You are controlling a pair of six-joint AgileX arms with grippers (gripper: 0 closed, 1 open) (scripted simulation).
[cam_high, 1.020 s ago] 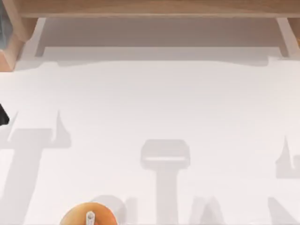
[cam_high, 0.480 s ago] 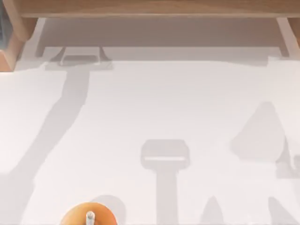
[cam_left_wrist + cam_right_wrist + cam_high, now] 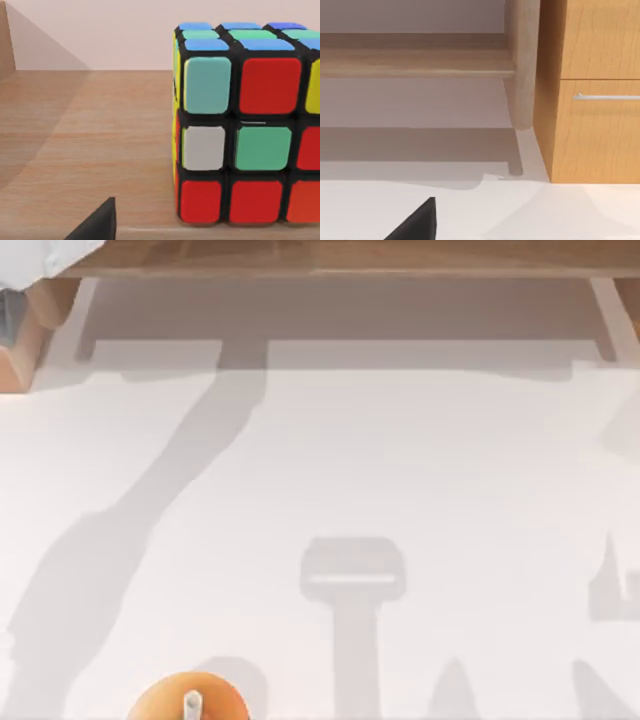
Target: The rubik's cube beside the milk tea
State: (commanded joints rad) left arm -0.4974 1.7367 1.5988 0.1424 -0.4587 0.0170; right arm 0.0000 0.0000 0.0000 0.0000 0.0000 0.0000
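The rubik's cube [image 3: 240,125] sits on a wooden shelf [image 3: 90,150], close ahead of my left gripper [image 3: 95,222]; I cannot tell that claw's state. The milk tea [image 3: 188,702] stands on the white table [image 3: 400,460], well apart from the shelf. My right gripper [image 3: 415,222] faces a wooden drawer cabinet [image 3: 595,100].

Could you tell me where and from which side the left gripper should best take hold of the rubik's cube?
Probably across two opposite side faces of the cube, around its middle layer, coming in level from the front as the left wrist view faces it. It sits square and upright on a wooden shelf, so its flat parallel faces suit two fingers, and the front looks open.
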